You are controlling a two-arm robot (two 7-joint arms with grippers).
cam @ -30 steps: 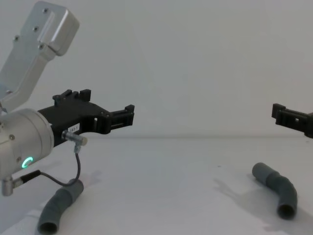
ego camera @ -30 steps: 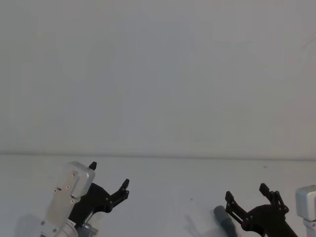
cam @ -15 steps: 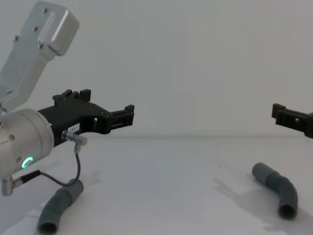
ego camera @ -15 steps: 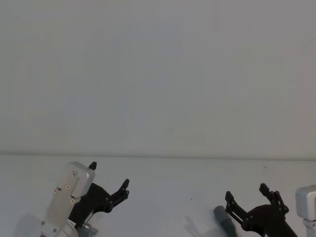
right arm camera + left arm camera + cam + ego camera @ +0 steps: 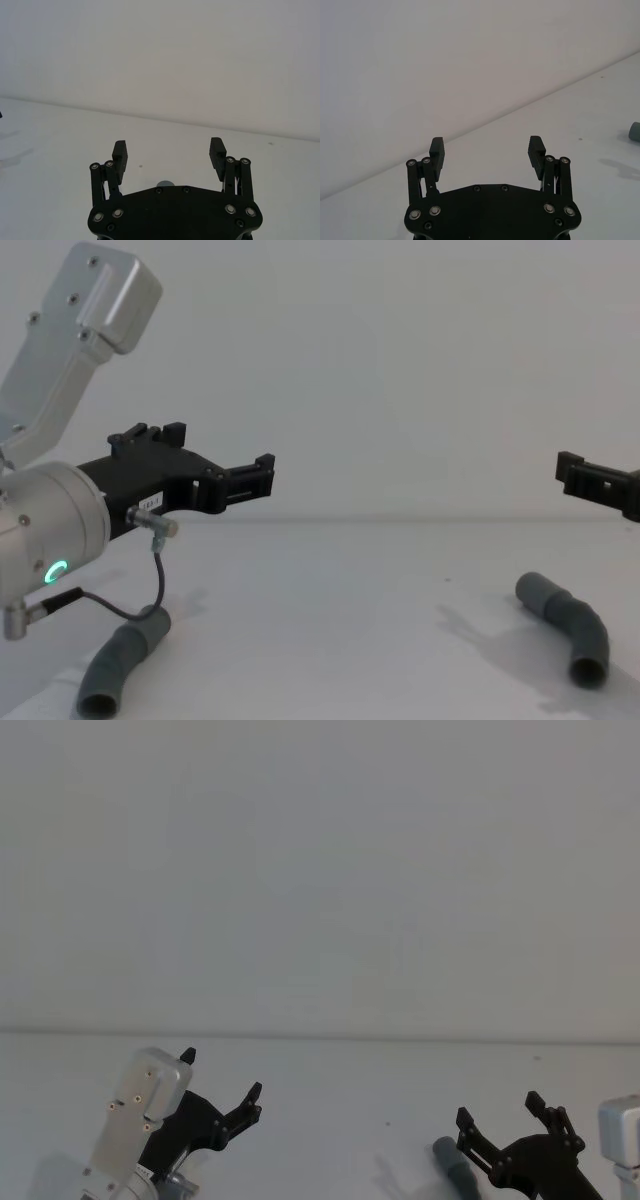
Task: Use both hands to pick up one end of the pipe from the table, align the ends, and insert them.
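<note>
Pickup has not begun: left gripper (image 5: pixel 486 150) and right gripper (image 5: pixel 169 150) hover wide open above the worktop (image 5: pixel 340 630), with one pipe piece (image 5: pixel 125 660) at 7 o'clock and the other piece (image 5: pixel 570 625) at 4 o'clock, so each gripper should next descend onto its piece.

Soft, even light casts faint shadows on the table (image 5: pixel 350 630)

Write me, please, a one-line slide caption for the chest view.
Open left gripper hangs above the left pipe piece, open right gripper above the right pipe piece; both lie apart on the table.
</note>
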